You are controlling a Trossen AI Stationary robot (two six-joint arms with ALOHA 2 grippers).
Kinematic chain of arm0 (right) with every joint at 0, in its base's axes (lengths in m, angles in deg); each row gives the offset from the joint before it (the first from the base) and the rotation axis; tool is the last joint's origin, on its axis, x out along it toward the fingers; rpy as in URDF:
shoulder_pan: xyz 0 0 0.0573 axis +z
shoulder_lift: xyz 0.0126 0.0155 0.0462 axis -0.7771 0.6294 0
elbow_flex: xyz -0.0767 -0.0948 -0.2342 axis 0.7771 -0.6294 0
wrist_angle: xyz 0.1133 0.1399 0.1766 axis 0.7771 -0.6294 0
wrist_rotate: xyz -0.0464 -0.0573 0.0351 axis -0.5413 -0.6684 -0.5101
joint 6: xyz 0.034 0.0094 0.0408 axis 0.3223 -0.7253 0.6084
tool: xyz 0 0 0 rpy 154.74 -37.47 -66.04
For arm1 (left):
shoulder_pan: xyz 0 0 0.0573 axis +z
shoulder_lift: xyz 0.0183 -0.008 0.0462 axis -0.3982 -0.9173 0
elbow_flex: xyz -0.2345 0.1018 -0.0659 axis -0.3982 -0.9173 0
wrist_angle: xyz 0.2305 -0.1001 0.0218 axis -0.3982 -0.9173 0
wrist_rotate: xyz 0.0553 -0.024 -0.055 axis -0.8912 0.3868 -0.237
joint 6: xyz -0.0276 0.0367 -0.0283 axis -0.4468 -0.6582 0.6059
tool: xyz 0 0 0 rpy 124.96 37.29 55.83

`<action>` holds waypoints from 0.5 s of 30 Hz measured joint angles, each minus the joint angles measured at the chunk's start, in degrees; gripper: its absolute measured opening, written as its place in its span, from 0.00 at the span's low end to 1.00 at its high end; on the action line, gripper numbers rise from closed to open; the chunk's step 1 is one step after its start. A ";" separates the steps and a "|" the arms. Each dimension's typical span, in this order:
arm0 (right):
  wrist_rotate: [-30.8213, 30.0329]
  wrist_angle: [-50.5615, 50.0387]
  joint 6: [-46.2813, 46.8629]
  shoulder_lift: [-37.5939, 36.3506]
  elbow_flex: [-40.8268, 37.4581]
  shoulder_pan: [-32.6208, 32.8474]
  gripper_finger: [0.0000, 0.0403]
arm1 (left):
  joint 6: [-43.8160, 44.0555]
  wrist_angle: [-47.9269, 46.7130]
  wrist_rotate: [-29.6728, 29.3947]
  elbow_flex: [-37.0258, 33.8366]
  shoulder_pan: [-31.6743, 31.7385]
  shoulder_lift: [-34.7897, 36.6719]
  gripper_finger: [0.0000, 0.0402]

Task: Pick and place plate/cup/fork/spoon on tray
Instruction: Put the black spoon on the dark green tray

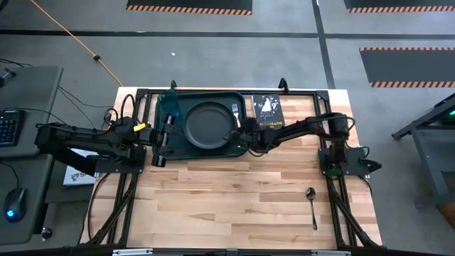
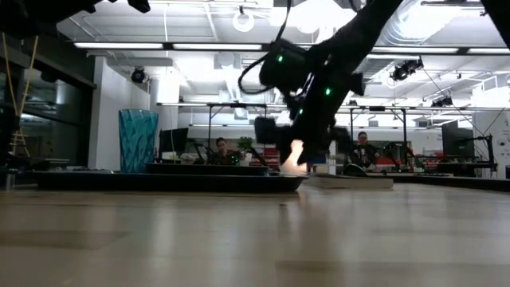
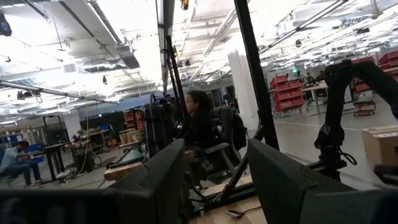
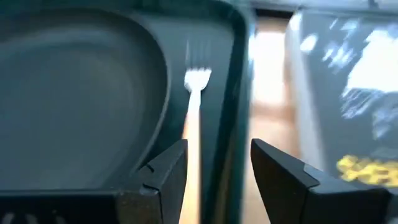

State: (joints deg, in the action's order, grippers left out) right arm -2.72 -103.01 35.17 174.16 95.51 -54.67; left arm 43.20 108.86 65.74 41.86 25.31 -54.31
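A: Where do the things sit?
B: The round matt black plate (image 1: 210, 124), the teal translucent cup (image 1: 167, 102) and the slim metal fork (image 4: 198, 79) lie on the dark green rectangular tray (image 1: 242, 145) at the desk's (image 1: 234, 195) far edge; the dark-bowled spoon (image 1: 312, 204) lies near the right edge.
A: And the claws?
B: The right claw (image 4: 217, 165) hangs open over the fork; the left claw (image 3: 214, 186) stands open beside the tray.

One tray (image 1: 179, 102), one plate (image 1: 210, 125), one cup (image 1: 167, 102), one fork (image 1: 235, 111), one spoon (image 1: 312, 205) and one book (image 1: 268, 110) are counted on the tabletop (image 1: 234, 192).
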 joint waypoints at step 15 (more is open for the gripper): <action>16.42 -48.98 1.90 -25.14 -1.70 17.67 0.42 | 1.45 -0.07 0.04 0.00 -0.02 0.00 0.41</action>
State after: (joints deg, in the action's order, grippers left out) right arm 13.70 -151.99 37.06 149.02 93.81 -37.00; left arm 44.65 108.80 65.79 41.86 25.29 -54.31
